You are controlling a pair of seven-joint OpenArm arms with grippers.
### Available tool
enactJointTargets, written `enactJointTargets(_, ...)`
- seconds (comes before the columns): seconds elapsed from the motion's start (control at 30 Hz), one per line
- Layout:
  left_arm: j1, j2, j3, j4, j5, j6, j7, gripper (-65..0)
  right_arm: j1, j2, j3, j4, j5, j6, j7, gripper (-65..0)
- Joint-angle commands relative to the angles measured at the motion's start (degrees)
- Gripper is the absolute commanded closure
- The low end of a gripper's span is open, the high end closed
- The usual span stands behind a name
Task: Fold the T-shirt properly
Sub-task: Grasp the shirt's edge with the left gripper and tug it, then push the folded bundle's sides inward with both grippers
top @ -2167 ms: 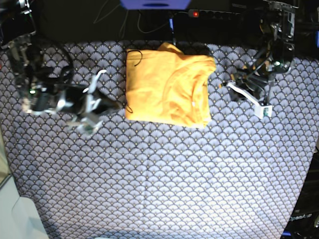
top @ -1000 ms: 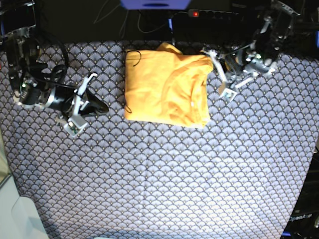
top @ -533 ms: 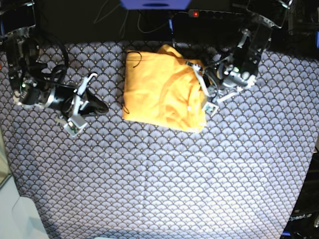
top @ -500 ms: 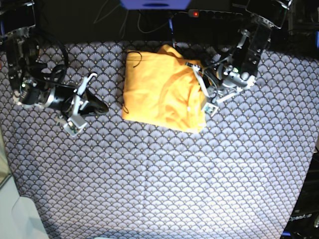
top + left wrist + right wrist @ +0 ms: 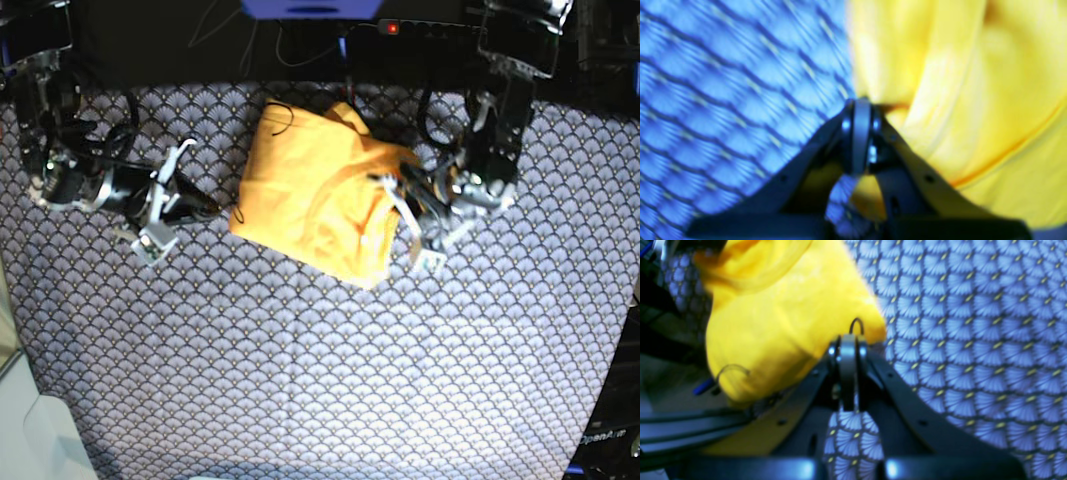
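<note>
Cloth (image 5: 320, 380) with a navy and white fan pattern covers the whole table. On it lies the T-shirt (image 5: 320, 200), orange-yellow and soft, folded into a lumpy packet. It sits in the upper middle of the base view and is turned a bit, so one corner points toward 5 o'clock and another toward 9 o'clock. Its surface has wrinkles and a raised seam that runs across it.

At 3 o'clock from the shirt is the left gripper (image 5: 410, 225). It touches the shirt's edge there, and the cloth bunches up a little beside it. In the left wrist view the left gripper (image 5: 858, 110) has its two fingers pressed flat together. The tips sit right at the line where the yellow shirt (image 5: 957, 83) meets the patterned cloth (image 5: 733, 83). That view is blurry, so I cannot tell if a bit of shirt is caught between the fingers.

At 9 o'clock from the shirt is the right gripper (image 5: 205, 207). It is held well above the cloth, near the shirt's left corner. In the right wrist view the right gripper (image 5: 847, 343) also has its fingers squeezed tight together, with nothing big between them. The shirt (image 5: 773, 323) lies just past the tips, toward 11 o'clock, and the patterned cloth (image 5: 973, 323) fills the side toward 3 o'clock. A thin black thread (image 5: 857, 325) curls up at the shirt's edge, right above the fingertips.
</note>
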Motion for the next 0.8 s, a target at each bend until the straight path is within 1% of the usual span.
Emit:
enactJointTargets(0.0,-1.2,-0.2,-1.7,1.3,-0.3,-0.2,-0.2,0.0,0.9,0.8,0.5,0.8,1.1,0.4,1.7,0.0)
enactJointTargets(0.07,-2.1,-0.3,-4.7,2.3,-0.7,-0.5,1.4,0.0,1.0,1.1,0.5,0.8,1.1,0.4,1.6,0.0)
enactJointTargets(0.13,-2.3,-0.7,-8.4,4.7,-0.6,-0.7,4.5,0.0,1.2,1.1,0.7,0.7,0.2,0.4,1.5,0.0)
enactJointTargets(0.17,-2.3,-0.9,-10.2,6.3,-0.6,-0.7,6.2,0.0,1.4,1.1,0.8,0.5,-1.0,0.4,1.5,0.0)
enactJointTargets(0.23,-1.5,-2.9,-12.7,9.7,-0.7,-0.8,9.5,0.0,1.5,0.8,0.8,0.5,-4.8,0.4,1.8,0.0)
enactJointTargets(0.27,-0.9,-3.8,-12.6,11.2,-0.9,-0.9,11.2,0.0,1.6,0.5,0.6,0.5,-7.0,0.4,1.9,0.0)
enactJointTargets(0.37,0.8,-5.7,-11.6,14.0,-2.2,-3.9,15.6,0.0,3.2,-1.7,0.5,0.4,-12.0,0.4,1.9,0.0)
enactJointTargets(0.47,3.3,-5.7,-11.4,14.3,-1.9,-6.0,17.0,0.0,5.0,-4.2,0.8,0.4,-17.1,0.4,1.7,0.0)
enactJointTargets(0.53,4.7,-5.5,-10.5,14.1,-1.9,-7.0,17.0,0.0,6.6,-5.3,0.9,0.3,-20.1,0.4,1.5,0.0)
enactJointTargets(0.57,5.3,-5.5,-9.7,14.1,-1.8,-7.2,17.0,0.0,7.2,-5.8,0.8,-0.3,-21.6,0.4,1.5,0.0)
enactJointTargets(0.67,6.3,-5.6,-6.5,13.8,-1.8,-7.2,17.0,0.0,9.6,-8.9,0.9,-3.9,-25.4,0.4,1.5,0.0)
enactJointTargets(0.77,7.4,-5.0,-4.1,13.6,-1.7,-6.8,16.7,0.0,11.0,-10.3,0.8,-7.8,-28.0,0.4,1.9,0.0)
